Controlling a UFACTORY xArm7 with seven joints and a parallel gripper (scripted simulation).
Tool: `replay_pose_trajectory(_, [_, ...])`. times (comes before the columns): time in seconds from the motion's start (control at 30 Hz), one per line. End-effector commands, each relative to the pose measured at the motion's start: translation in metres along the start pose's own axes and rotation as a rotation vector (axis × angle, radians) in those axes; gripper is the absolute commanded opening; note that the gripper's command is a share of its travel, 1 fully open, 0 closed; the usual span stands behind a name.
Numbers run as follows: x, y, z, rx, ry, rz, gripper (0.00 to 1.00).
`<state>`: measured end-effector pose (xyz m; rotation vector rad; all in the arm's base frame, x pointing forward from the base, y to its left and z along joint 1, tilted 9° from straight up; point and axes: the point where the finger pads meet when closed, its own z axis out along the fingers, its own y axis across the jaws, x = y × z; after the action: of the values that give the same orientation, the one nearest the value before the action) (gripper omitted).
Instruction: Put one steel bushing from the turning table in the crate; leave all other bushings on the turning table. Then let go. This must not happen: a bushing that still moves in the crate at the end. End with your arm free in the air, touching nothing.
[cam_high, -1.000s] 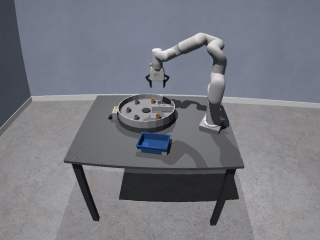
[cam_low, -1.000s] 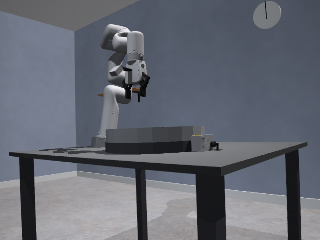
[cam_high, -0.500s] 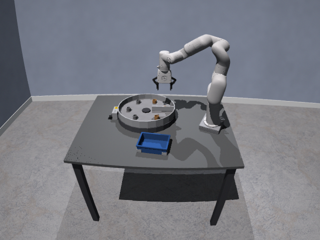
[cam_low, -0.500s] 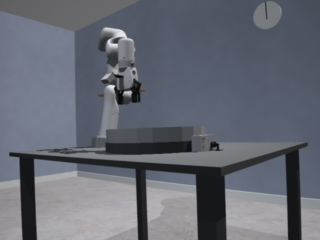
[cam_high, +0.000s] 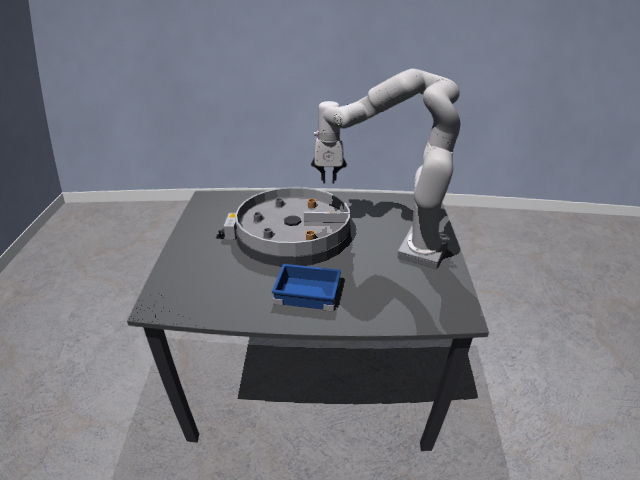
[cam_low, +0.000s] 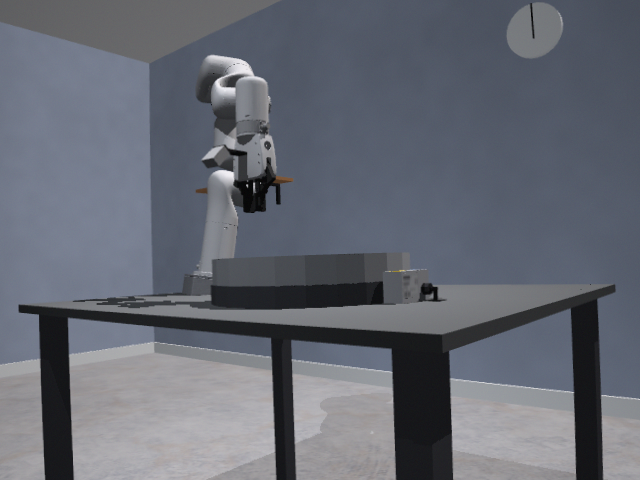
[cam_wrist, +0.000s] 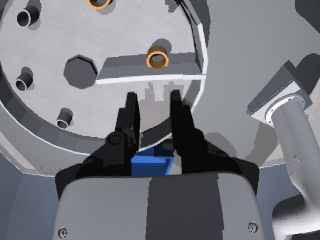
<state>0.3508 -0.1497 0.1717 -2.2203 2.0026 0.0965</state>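
The round grey turning table (cam_high: 293, 222) holds three dark steel bushings (cam_high: 279, 202), (cam_high: 257, 216), (cam_high: 267, 233) on its left half and three brass bushings (cam_high: 311, 203), (cam_high: 310, 235) on its right half. The blue crate (cam_high: 307, 285) stands in front of it and looks empty. My gripper (cam_high: 329, 179) hangs well above the table's far right rim, pointing down. Its fingers are narrowed but apart, with nothing between them. In the wrist view a brass bushing (cam_wrist: 158, 59) lies just beyond the fingertips, and the steel bushings (cam_wrist: 24, 80) lie at the left.
A pale fixed bar (cam_high: 323, 215) reaches from the rim toward the dark hub (cam_high: 292, 220). A small motor box (cam_high: 229, 223) sits at the turning table's left side. The arm's base (cam_high: 421, 253) stands at the right of the table.
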Motion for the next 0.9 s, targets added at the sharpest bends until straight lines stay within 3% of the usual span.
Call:
replay_pose_trajectory(0.0, [0.0007,-0.0011,-0.0015,0.004,0.002,0.000,0.12])
replay_pose_trajectory(0.87, [0.0007,-0.0011,-0.0015,0.004,0.002,0.000,0.13])
